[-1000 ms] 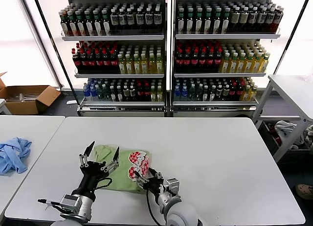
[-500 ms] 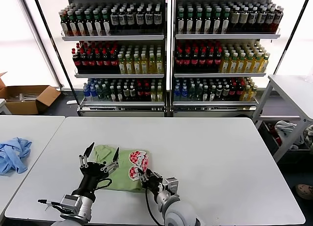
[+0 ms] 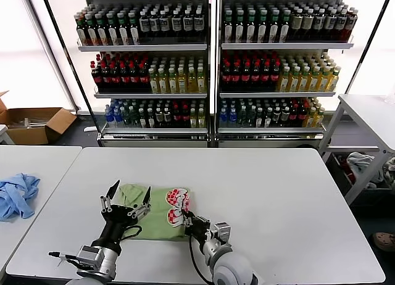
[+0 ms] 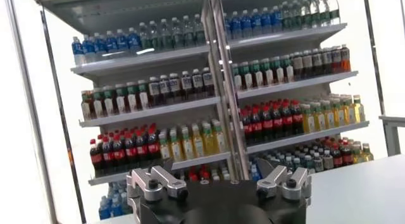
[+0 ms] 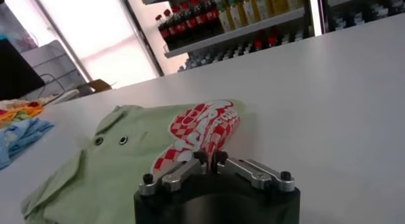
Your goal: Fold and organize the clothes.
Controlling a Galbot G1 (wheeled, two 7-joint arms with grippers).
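Head view, L to R: one blue garment (image 3: 16, 194) on the side table; one green polo shirt (image 3: 154, 203), folded, on the near-left part of the white table (image 3: 265, 192). L gripper (image 3: 126, 202) hovers over the shirt's left part, fingers spread wide, holding nothing. R gripper (image 3: 185, 219) at the shirt's near-right edge, fingers closed on the fabric by the red-white print (image 3: 176, 206).

R wrist view shows two dark buttons (image 5: 110, 140) and the collar (image 5: 112, 119). L wrist view shows only bottle shelves (image 4: 190, 105), no shirt.
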